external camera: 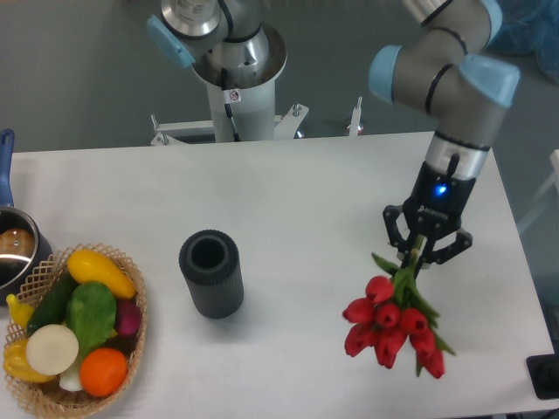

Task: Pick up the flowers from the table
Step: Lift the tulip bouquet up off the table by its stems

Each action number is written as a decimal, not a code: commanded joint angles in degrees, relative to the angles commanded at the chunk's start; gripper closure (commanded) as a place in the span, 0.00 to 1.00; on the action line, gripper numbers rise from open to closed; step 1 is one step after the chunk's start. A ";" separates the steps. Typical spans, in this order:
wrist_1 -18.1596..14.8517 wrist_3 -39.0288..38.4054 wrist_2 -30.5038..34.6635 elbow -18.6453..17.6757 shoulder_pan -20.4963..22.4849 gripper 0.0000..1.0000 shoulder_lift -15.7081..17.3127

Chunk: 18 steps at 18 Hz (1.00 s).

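One table (288, 183). On it, left of the vase (210, 272), one basket (131, 349) and one pot (13, 249); the basket holds about eight vegetables, some hidden. One vase, dark and ribbed. Right of the vase, one bunch of flowers (390, 320) with about seven red heads, some overlapping. One arm (445, 78) with one gripper (425, 249) is also right of the vase.

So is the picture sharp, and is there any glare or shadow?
The fixed camera view is soft overall; the table is evenly lit, the dark cup casts only a faint shadow, the pot glints, and a blue light glows above the gripper.
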 joint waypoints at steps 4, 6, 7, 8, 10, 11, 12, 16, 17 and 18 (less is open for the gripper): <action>0.00 -0.09 -6.69 0.44 2.82 0.79 1.06; 0.00 -0.09 -8.80 0.62 3.61 0.79 1.15; 0.00 -0.09 -10.20 0.70 4.05 0.79 1.15; 0.00 -0.09 -11.52 0.70 4.49 0.79 1.15; 0.00 -0.09 -13.11 0.70 5.19 0.79 1.24; -0.09 -0.09 -13.29 0.70 5.63 0.79 1.32; -0.09 -0.09 -13.47 0.70 5.63 0.79 1.32; -0.09 -0.09 -14.35 0.70 5.98 0.79 1.50; -0.09 -0.09 -14.61 0.70 6.07 0.79 1.59; -0.09 -0.09 -14.79 0.70 6.25 0.79 1.59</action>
